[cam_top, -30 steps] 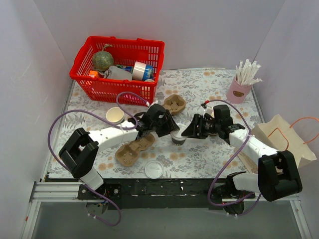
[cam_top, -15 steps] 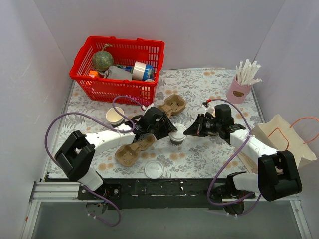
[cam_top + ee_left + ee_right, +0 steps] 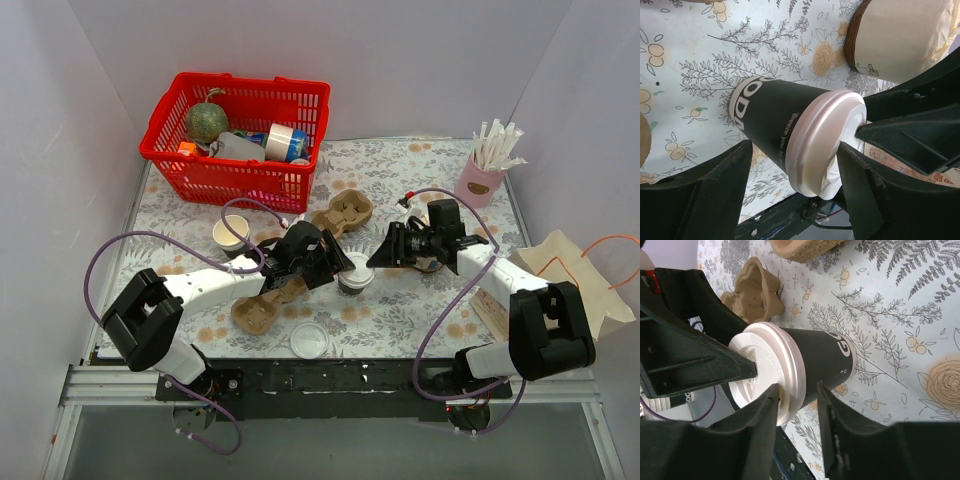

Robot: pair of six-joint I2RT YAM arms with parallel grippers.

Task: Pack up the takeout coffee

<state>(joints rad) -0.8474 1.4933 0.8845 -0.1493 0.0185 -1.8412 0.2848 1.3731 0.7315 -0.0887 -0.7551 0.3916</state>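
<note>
step: takeout coffee (image 3: 352, 272) (dark-banded paper cup, white plastic lid (image 3: 765, 370)) upright mid-bench (image 3: 400, 312), unpacked | left gripper (image 3: 795, 150) fingers spread at lid, one tip over its top | right gripper (image 3: 797, 390) fingers straddle lid rim, pinch unclear | next: likely firm body grip, lift into brown moulded-pulp carrier (image 3: 262, 300)

Item: takeout coffee (image 3: 355, 276). Small paper cup with a dark brown-black wall, white lettering and a pale band at the foot. A white round plastic lid (image 3: 827, 145) is seated on the rim.
Pose: upright on its base.
Position: at the fingertips of the left gripper (image 3: 795, 147), one tip over the lid, the other beside the cup; whether they press on it cannot be told. It is at the fingertips of the right gripper (image 3: 798, 386), with the lid rim against one tip.
</note>
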